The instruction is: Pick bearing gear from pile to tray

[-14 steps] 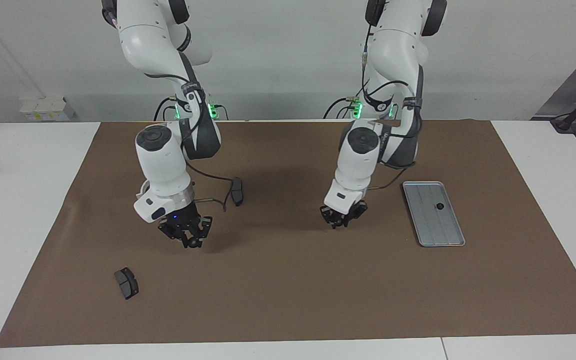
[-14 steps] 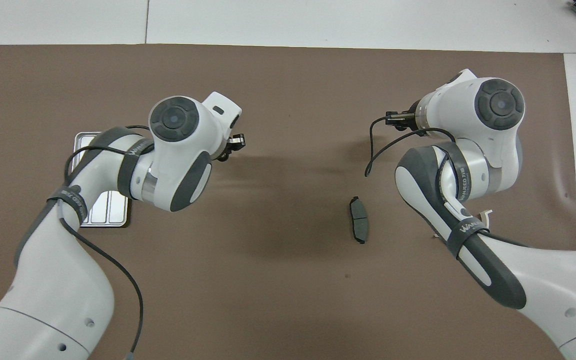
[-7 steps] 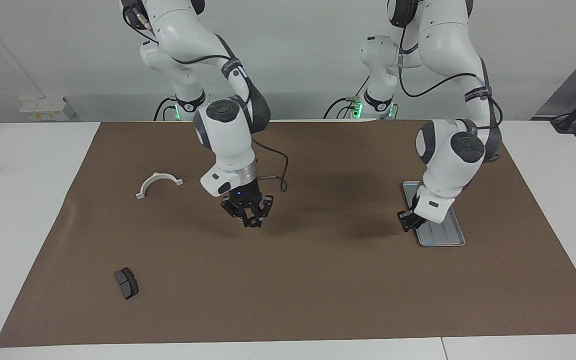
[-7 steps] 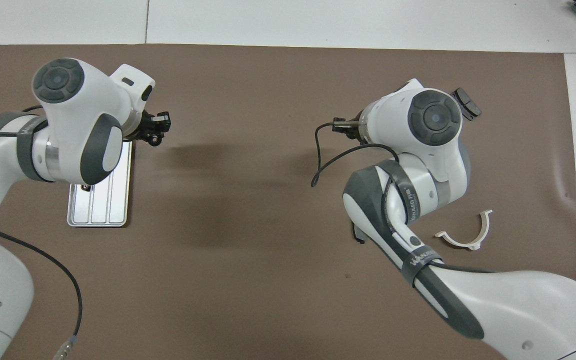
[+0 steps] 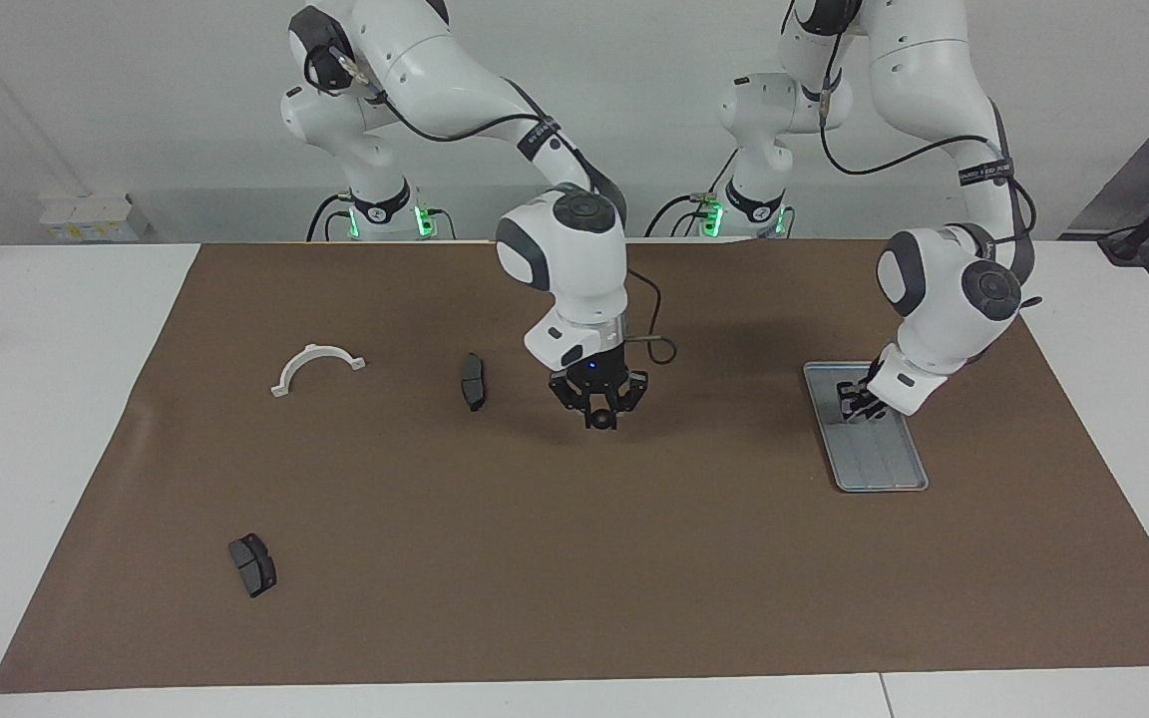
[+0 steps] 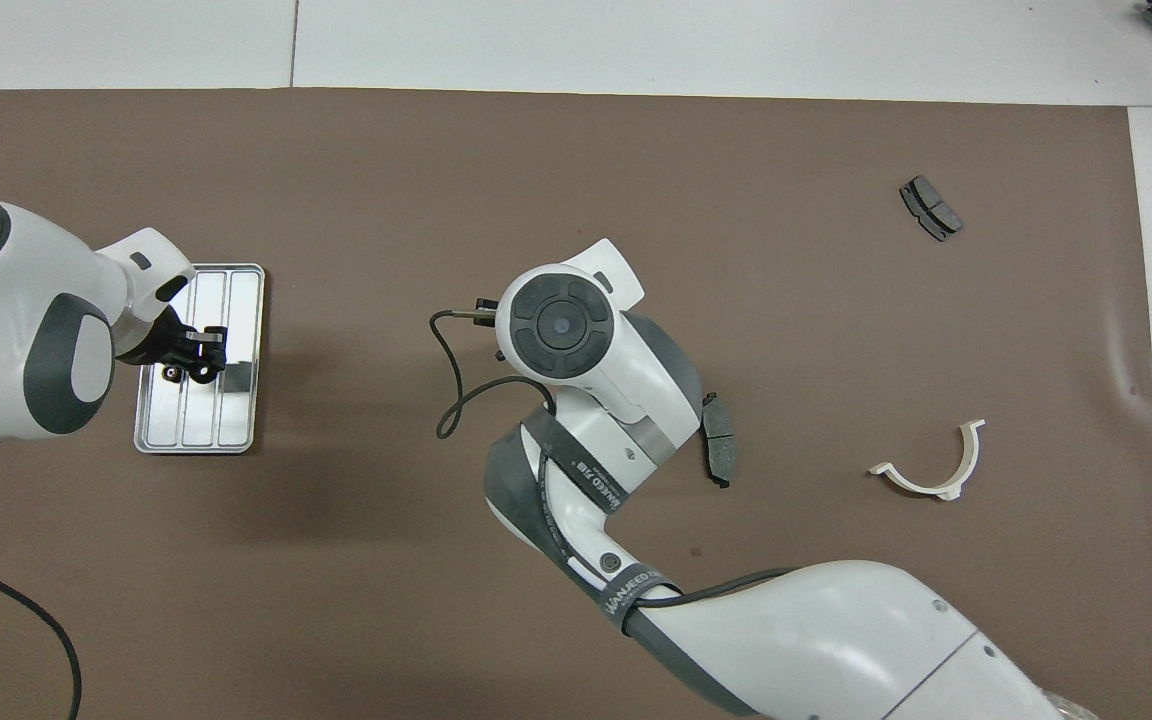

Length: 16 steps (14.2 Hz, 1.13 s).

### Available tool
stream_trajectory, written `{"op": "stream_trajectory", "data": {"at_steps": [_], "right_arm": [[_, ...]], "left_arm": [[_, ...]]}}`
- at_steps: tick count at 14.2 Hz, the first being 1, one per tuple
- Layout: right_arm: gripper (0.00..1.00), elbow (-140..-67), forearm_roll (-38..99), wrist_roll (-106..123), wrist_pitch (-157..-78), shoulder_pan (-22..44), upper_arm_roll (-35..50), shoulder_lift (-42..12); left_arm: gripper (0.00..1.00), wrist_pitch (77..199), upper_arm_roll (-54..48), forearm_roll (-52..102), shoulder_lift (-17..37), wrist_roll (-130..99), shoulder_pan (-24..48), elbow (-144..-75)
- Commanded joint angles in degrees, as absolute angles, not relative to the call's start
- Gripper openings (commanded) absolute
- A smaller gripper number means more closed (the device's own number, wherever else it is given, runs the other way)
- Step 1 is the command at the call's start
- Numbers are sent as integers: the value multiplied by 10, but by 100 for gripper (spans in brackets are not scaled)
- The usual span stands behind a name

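- A small, black, round bearing gear [image 5: 599, 422] is pinched at the fingertips of the right gripper [image 5: 599, 414]. It hangs above bare brown mat [image 5: 574, 598] near the table's middle.
- In the facing view, the silver-grey tray [image 5: 884, 469] lies at the gear's 3 o'clock, well apart from it, toward the left arm's end of the table. The tray is flat and ribbed lengthwise, with a low rim.
- The left gripper [image 5: 852, 399] hangs low over the middle of the tray. Whether it is spread or closed cannot be told.
- From overhead, a second gear [image 6: 171, 373], a small dark dot, rests on the tray just beside that gripper.
- One dark grey brake pad [image 5: 473, 381] lies on the mat near the held gear's 10 o'clock.
- The white half-ring bracket [image 5: 316, 365] sits farther out along the same line.
- A second brake pad [image 5: 252, 564] lies alone at the held gear's 8 o'clock, well apart from everything else.
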<state>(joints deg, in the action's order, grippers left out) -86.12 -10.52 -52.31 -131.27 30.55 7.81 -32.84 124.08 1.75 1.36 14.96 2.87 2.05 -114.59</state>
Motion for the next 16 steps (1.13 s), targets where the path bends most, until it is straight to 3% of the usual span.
{"op": "stream_trajectory", "data": {"at_steps": [1, 2, 3, 8, 10, 11, 14, 16], "right_arm": [[0, -814, -120, -548, -1302, 333, 77, -374], [0, -815, -123, -548, -1307, 337, 77, -380], [0, -815, -127, -548, -1308, 337, 79, -379], [3, -879, -129, -550, -1337, 342, 78, -363], [87, -883, -132, -550, -1338, 342, 78, -361], [100, -882, -132, -551, -1336, 342, 78, -360], [100, -895, -129, -562, -1329, 322, 79, -318], [100, -952, -128, -554, -1333, 288, 80, -256]], "left_arm": [[80, 1270, 14, 21, 123, 43, 19, -1185], [95, 1273, 14, 20, 123, 44, 19, -1182], [100, 1276, 14, 20, 124, 44, 20, -1177], [100, 1286, 10, 38, 141, -16, 58, -1107], [100, 1302, 10, 40, 149, -68, 83, -1091], [100, 1321, 10, 40, 150, -88, 101, -1092], [100, 1384, 10, 41, 163, -141, 155, -1093], [95, 1402, 11, 40, 179, -198, 201, -1086]]}}
